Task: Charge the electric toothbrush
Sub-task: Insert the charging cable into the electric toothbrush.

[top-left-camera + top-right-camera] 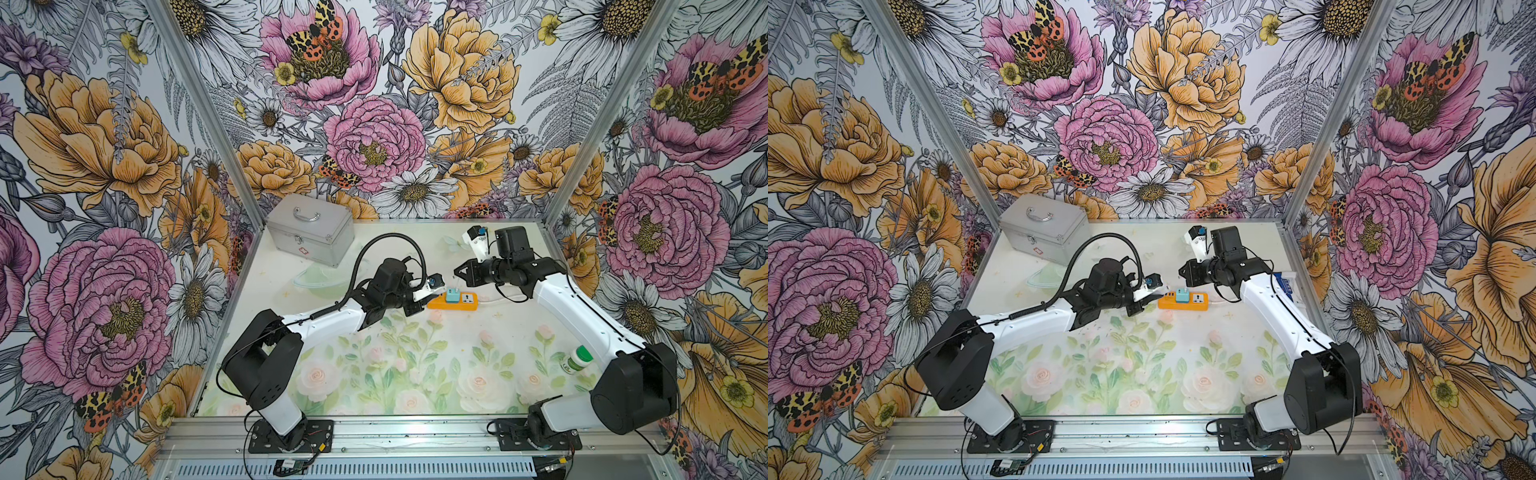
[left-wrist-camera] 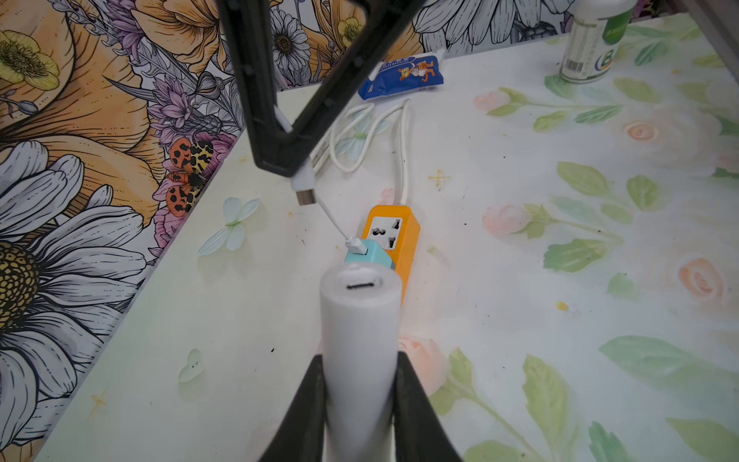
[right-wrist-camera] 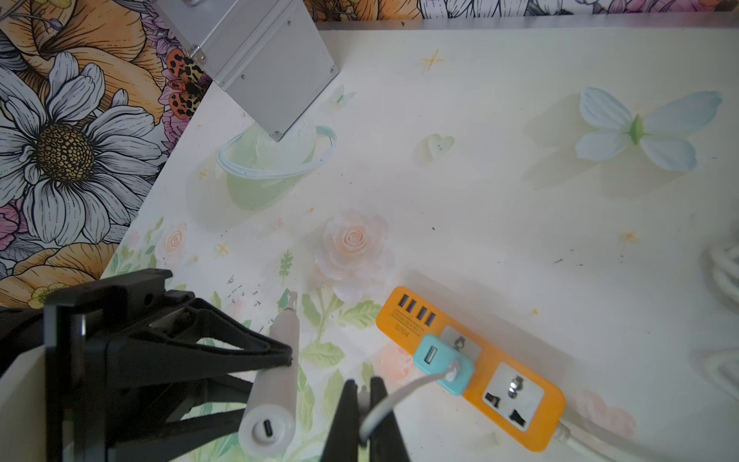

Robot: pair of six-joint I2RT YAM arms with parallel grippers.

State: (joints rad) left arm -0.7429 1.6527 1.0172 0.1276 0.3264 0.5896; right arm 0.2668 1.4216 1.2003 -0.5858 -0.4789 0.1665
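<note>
**Toothbrush and charging plug held close together beside the power strip**

The electric toothbrush (image 3: 276, 384), a slim white handle, is gripped about its middle by the left gripper (image 2: 359, 357). The fingers (image 2: 314, 396) press against both sides of the handle, closed only as far as its width allows. The toothbrush is held roughly level near the middle of the table (image 1: 415, 365), just beside the USB end of the orange power strip (image 3: 472, 368). Its flat base, with a small charging port, faces the right gripper (image 3: 364, 404). The thin neck points the opposite way.

The right gripper is pinched almost fully closed on the free end of a thin white cable (image 2: 334, 222), whose metal-tipped plug (image 2: 303, 188) sticks out past the fingertips. The plug is near the toothbrush base but not touching it. The cable's other end sits in a teal adapter (image 3: 442, 364) plugged into the strip.

Further out, a thick white cord (image 2: 360, 136) runs from the strip in loops towards a blue packet (image 2: 402, 76). A silver metal case (image 1: 309, 235) stands in the far left corner, and a green-capped bottle (image 1: 575, 359) by the right arm.
</note>
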